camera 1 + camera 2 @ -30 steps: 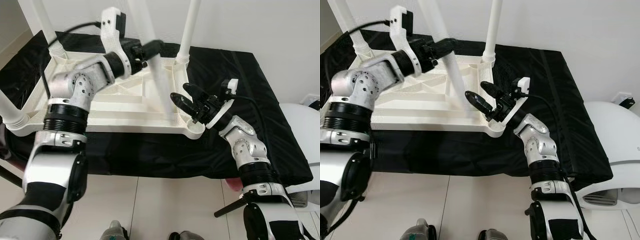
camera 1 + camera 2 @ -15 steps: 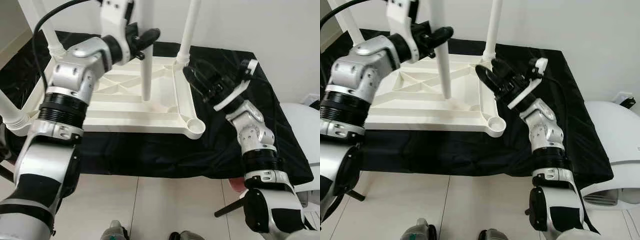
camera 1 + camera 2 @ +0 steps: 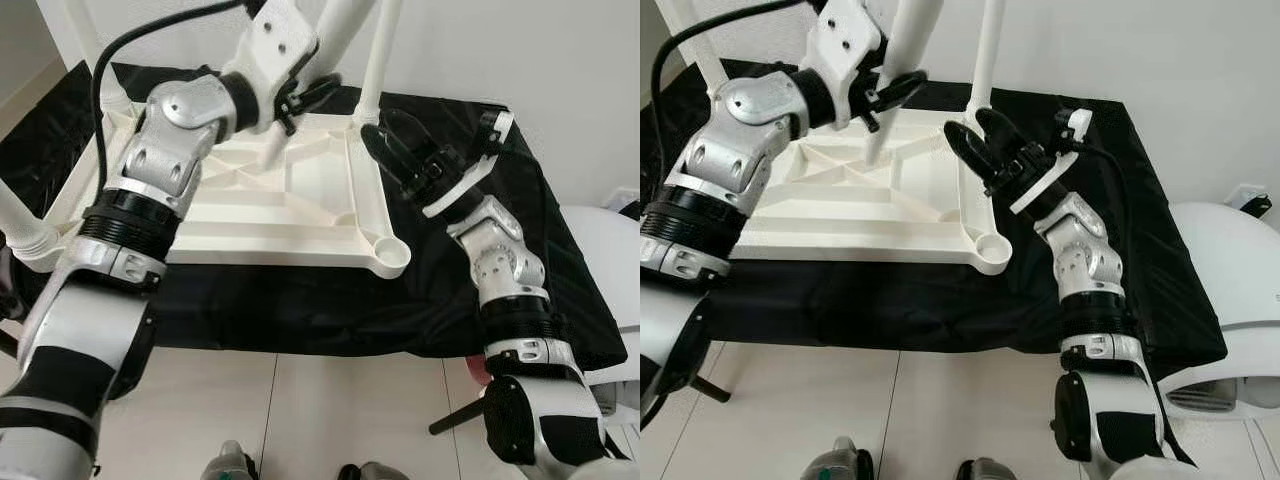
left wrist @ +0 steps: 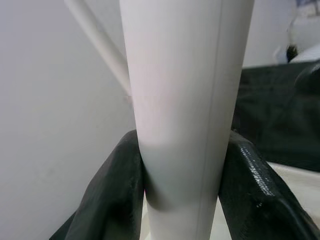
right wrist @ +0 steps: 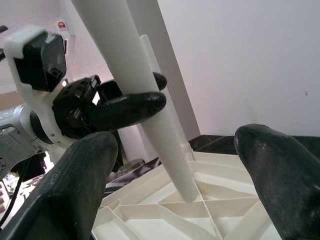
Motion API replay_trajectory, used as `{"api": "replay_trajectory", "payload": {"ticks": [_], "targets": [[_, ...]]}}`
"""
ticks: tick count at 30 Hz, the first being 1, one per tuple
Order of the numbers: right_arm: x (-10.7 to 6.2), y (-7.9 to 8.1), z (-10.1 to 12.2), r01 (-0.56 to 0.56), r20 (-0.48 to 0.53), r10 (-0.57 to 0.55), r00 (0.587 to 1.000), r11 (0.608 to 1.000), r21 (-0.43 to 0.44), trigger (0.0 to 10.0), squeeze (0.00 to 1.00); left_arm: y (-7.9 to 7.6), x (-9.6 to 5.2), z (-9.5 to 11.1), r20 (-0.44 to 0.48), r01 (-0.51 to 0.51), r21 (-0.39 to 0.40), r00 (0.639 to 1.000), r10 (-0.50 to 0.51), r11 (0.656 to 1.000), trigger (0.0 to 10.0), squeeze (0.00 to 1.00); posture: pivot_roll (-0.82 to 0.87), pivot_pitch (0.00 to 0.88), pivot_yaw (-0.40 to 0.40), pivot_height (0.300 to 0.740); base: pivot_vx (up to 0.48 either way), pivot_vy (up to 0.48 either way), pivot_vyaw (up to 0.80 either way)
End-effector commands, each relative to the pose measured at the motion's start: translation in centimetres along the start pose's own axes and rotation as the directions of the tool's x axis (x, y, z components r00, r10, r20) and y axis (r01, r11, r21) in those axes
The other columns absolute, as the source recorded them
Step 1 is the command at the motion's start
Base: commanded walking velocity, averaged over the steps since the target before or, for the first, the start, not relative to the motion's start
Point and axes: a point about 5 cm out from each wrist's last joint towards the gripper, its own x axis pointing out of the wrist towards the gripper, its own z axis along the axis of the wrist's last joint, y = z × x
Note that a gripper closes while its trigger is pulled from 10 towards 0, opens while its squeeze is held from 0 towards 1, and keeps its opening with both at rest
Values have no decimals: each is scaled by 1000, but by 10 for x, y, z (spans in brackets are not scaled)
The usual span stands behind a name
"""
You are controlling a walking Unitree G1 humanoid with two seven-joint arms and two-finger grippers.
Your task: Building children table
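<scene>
White plastic: the children's tabletop (image 3: 270, 215) lies upside down on a surface covered in black cloth (image 3: 470, 290), underside ribs facing up, with legs already standing in its far corners (image 3: 375, 70).

What changed: half a second ago we saw the loose leg (image 3: 902, 60) hanging nearly upright over the middle of the underside; now it leans, its top swung toward the robot's right and its foot shifted back toward the far ribs. The right gripper (image 3: 400, 150) has barely moved.

What that means: in our judgement the leg is being re-aimed, not yet seated — the empty socket (image 3: 390, 255) at the near right corner remains unfilled.

Leg's axis: long and tapered, narrow end down above the ribs, wide end up and to the right, out of the top of the frame.

Left gripper (image 3: 885, 95): fingers (image 4: 112, 195) clenched on the leg, one pad either side of the shaft.

Right gripper: fingers (image 5: 75, 180) spread wide, holding nothing, poised over the tabletop's right edge beside the far right leg.
</scene>
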Motion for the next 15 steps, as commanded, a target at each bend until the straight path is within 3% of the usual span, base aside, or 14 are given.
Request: {"api": "replay_trajectory", "payload": {"ticks": [1,5,7,10,15], "targets": [[0,0,6,2,21,-2,1000,1000,-18,10000,0,-1,2,-1,5,-63,28,998,63,998,10000,0,32,38,-5,740,0,0,0],[3,1,9,1,43,0,999,1000,-27,10000,0,-3,2,-4,-4,-57,24,998,57,998,10000,0,32,36,-4,740,0,0,0],[11,5,21,0,120,5,993,999,-44,10000,0,-10,3,-13,-25,-36,16,999,36,999,10000,0,31,27,-4,740,0,0,0],[14,6,25,0,145,8,989,999,-50,10000,0,-12,4,-16,-27,-29,20,999,29,999,10000,0,31,27,-4,740,0,0,0],[23,10,41,2,218,15,976,997,-78,10000,0,-26,7,-17,-14,24,20,1000,-24,999,10000,0,28,29,-3,740,0,0,0]]}}
